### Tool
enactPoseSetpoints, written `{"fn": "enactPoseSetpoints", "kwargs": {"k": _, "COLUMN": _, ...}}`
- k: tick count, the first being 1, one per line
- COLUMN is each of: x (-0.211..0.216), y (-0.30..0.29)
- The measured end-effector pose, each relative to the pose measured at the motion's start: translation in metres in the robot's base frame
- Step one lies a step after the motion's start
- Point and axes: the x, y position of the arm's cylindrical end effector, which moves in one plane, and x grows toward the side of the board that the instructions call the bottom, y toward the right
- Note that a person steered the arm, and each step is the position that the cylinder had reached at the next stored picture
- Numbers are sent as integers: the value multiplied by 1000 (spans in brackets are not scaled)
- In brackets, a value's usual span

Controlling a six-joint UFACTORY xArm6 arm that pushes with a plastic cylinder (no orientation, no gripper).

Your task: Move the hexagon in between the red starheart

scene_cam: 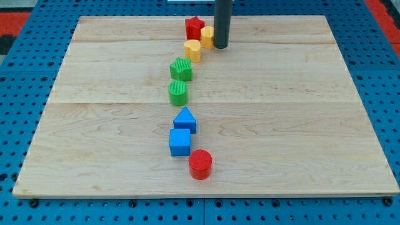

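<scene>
Wooden plank tabletop (281,125), pale grain, on blue pegboard (387,94). No gripper on this rig, just a smooth dark rod; my tip (221,46) sits at 12 o'clock on the board, touching the right side of a yellow block (207,36), shape unclear, partly hidden by the rod. Red star (194,27) just at its 9 o'clock. Yellow heart (192,50) at 7 o'clock from the tip, close by. Below, running toward 6 o'clock: ribbed green block (181,69), ribbed green cylinder (178,92), blue triangle (185,119), blue cube (180,142), ribbed red cylinder (200,164).
</scene>
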Motion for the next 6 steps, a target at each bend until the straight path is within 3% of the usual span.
{"fn": "enactPoseSetpoints", "kwargs": {"k": 1, "x": -19, "y": 24}}
{"fn": "enactPoseSetpoints", "kwargs": {"k": 2, "x": -35, "y": 6}}
{"fn": "enactPoseSetpoints", "kwargs": {"k": 4, "x": -35, "y": -35}}
{"fn": "enactPoseSetpoints", "kwargs": {"k": 6, "x": -11, "y": -27}}
